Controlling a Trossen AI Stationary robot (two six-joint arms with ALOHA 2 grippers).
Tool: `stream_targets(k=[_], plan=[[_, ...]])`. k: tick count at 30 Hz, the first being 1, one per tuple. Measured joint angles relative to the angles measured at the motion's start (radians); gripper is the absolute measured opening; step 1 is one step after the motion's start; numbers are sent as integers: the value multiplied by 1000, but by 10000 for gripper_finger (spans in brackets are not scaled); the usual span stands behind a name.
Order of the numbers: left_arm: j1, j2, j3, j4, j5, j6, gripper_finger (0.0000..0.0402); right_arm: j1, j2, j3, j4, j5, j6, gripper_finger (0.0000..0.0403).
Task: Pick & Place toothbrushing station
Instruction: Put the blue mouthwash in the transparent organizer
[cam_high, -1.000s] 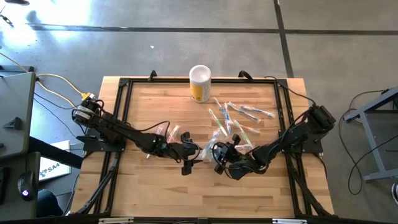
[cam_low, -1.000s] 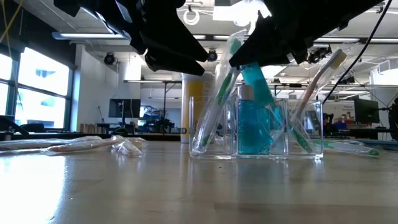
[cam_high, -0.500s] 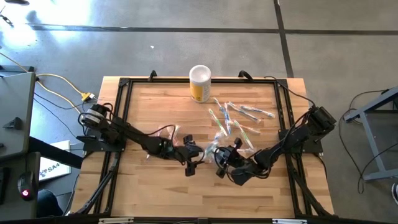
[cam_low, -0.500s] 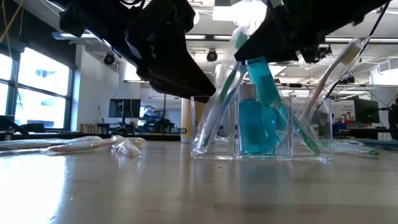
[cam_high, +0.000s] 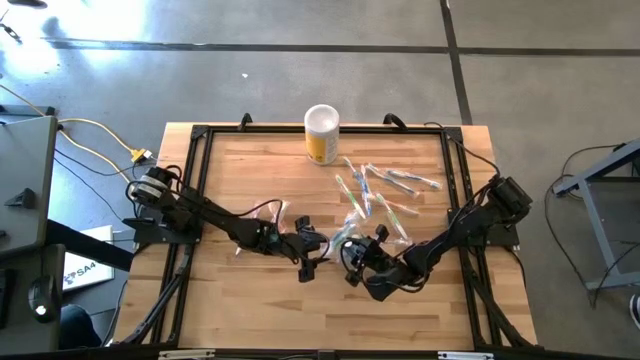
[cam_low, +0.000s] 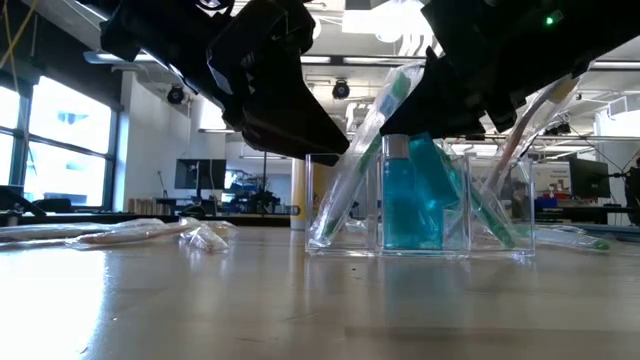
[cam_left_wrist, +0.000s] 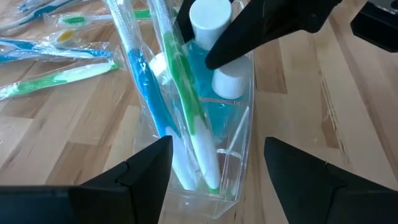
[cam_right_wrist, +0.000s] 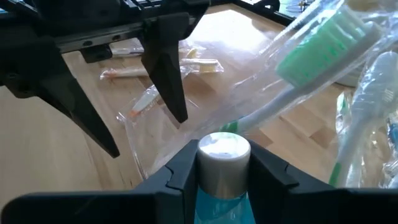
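Two pincers working: right gripper (cam_right_wrist: 221, 177) pinching mouthwash bottle (cam_right_wrist: 222, 163) by white cap, lowering into clear organizer (cam_left_wrist: 211, 155) directly beneath; left gripper (cam_left_wrist: 214, 165) spread wide, straddling organizer. Risking tipping organizer, snagging leaning toothbrushes (cam_left_wrist: 186, 106).

Bright overhead light, floor glare (arms backlit silhouettes low down).
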Motion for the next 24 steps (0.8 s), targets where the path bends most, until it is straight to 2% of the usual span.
stream_targets(k=[8,24], plan=[[0,0,0,0,2,0,248,-1,-4,2,-25,-51,30,106],[-1,0,0,-6,4,0,248,9,-86,-2,-74,-208,-77,183]])
